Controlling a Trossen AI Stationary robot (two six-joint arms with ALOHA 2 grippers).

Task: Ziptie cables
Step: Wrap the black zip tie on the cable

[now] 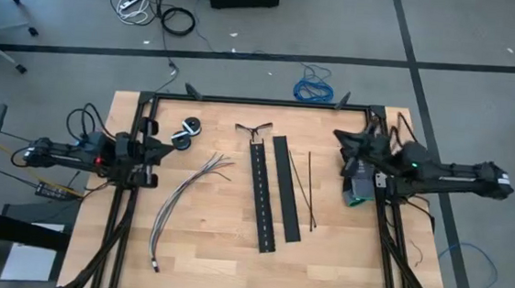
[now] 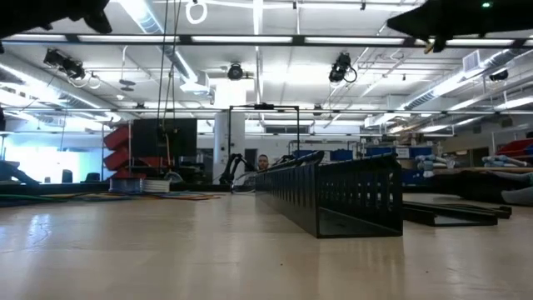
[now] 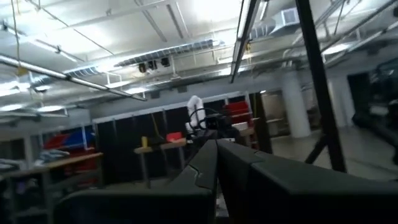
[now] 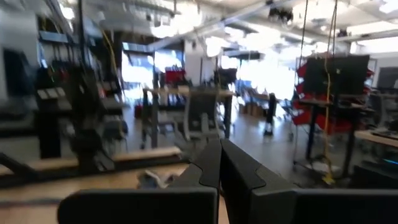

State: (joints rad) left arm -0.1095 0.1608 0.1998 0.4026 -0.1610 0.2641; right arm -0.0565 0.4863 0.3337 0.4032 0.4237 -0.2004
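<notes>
The cables (image 1: 187,194) lie on the wooden table left of the middle. They form a loose bundle of thin grey and brownish wires that splays out at its far end (image 1: 222,165). Two thin black zipties (image 1: 305,190) lie flat right of the middle. My left gripper (image 1: 163,148) hovers by the table's left edge, shut, with nothing in it; its fingertips (image 3: 216,155) meet and point out into the room. My right gripper (image 1: 341,138) hovers by the right edge, also shut and bare (image 4: 219,155). Neither gripper is near the cables or the zipties.
Two wide black strips, only the left one perforated, lie side by side between the cables and the zipties; one stands tall in the low view (image 2: 333,196). Two small black round things (image 1: 186,131) and a Y-shaped piece (image 1: 253,130) lie at the far side. A black frame (image 1: 270,102) borders the table.
</notes>
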